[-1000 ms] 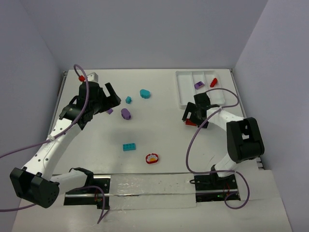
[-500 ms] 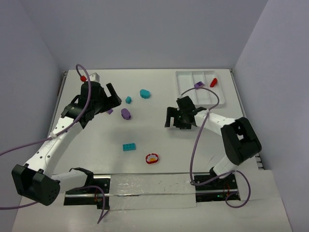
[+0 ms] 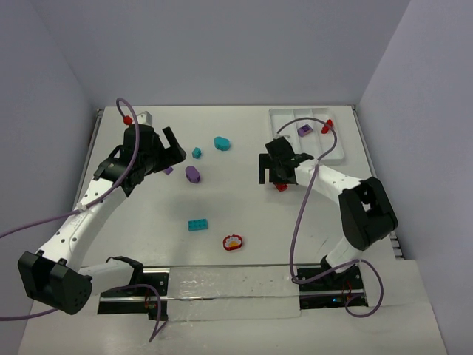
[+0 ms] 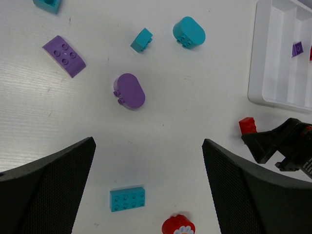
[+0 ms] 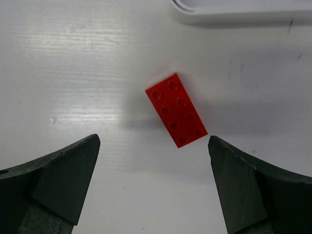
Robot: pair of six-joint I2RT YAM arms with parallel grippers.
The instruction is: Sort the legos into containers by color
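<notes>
One red brick [image 5: 176, 109] lay flat, studs up, on the white counter [image 3: 236, 207], just outside the near left corner of the white tray [image 3: 279, 122]. The right gripper [image 5: 153, 140] hung over the brick, its jaws spread wide to either side and touching nothing.

Inside the tray we saw a small purple piece [image 3: 304, 130] in the middle compartment. A small red piece [image 3: 327, 124], partly hidden, sat in the right one.

Across the counter, the left gripper [image 4: 147, 144] hung with its jaws apart and nothing between them. Beneath and beyond it we counted six loose pieces, each apart from the others. They were a purple oval [image 4: 129, 90], a purple curved brick [image 4: 64, 49], a small teal piece [image 4: 142, 39], a teal oval [image 4: 188, 32], a flat teal brick [image 4: 127, 199] and another teal piece. A red round piece [image 3: 233, 242] with a white-yellow top lay nearest the arms' bases, near the teal brick.
</notes>
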